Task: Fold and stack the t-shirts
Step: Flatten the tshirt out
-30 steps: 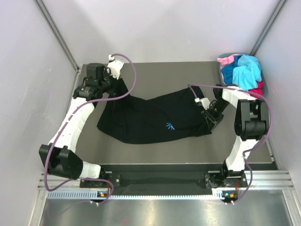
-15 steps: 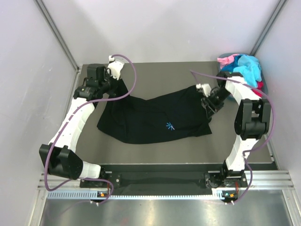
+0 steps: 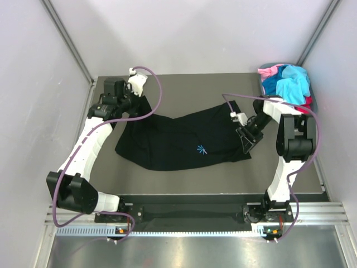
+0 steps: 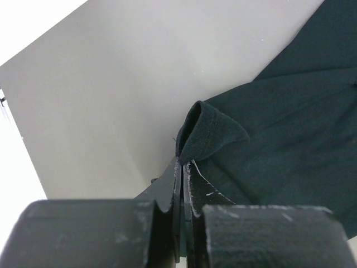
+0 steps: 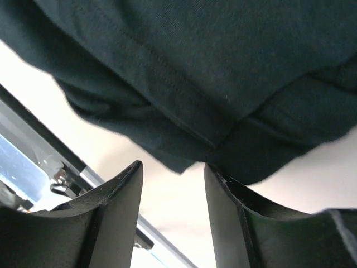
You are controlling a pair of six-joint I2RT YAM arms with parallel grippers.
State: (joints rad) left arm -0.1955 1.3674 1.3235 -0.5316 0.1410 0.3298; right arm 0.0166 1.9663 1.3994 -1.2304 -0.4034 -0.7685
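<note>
Basket (image 3: pixel 314 97) of coloured shirts (image 3: pixel 287 84) sits beyond right tool (image 3: pixel 246 142), parted, empty; left tool (image 4: pixel 182 167) pinches black t-shirt (image 3: pixel 184 139).

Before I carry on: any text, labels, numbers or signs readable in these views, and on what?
No readable words or numbers in any view.
Sign only: a light-blue starburst logo, no letters, on the chest of the black t-shirt.
Small coloured marks on the arm bases: too small to read.
</note>
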